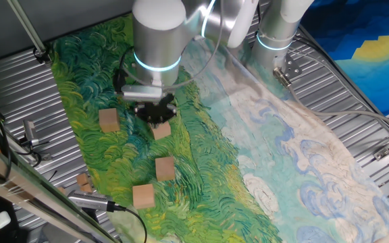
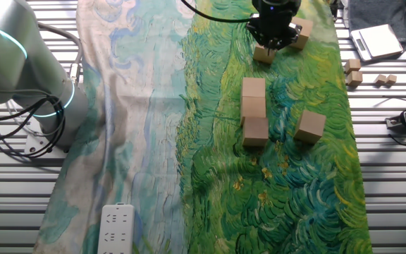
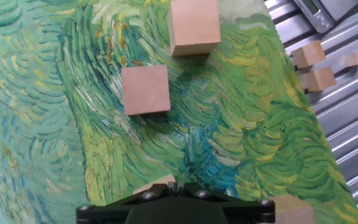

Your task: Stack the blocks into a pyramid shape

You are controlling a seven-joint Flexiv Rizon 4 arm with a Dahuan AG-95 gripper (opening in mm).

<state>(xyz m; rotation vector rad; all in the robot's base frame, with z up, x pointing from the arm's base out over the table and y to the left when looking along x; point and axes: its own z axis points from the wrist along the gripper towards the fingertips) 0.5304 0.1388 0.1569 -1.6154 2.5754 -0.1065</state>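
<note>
The blocks are plain tan wooden cubes on the green painted cloth (image 1: 201, 135). My gripper (image 1: 157, 116) hangs well above the blocks (image 1: 161, 131) and holds nothing. In the hand view its fingertips (image 3: 176, 184) stand close together, and a block (image 3: 156, 185) peeks out to their left. The other fixed view shows the gripper (image 2: 272, 41) in front of one block (image 2: 263, 54). Another block (image 2: 303, 32) lies just beside. A column of block faces (image 2: 254, 107) and a single block (image 2: 309, 125) lie farther off. I cannot tell whether the column is stacked.
Small tan scraps (image 2: 352, 73) lie on the metal slats beside the cloth, also seen in the hand view (image 3: 308, 55). A scale (image 2: 377, 40) sits at that edge. A white power strip (image 2: 117, 229) lies on the pale end of the cloth. The arm's base (image 1: 275, 27) stands behind.
</note>
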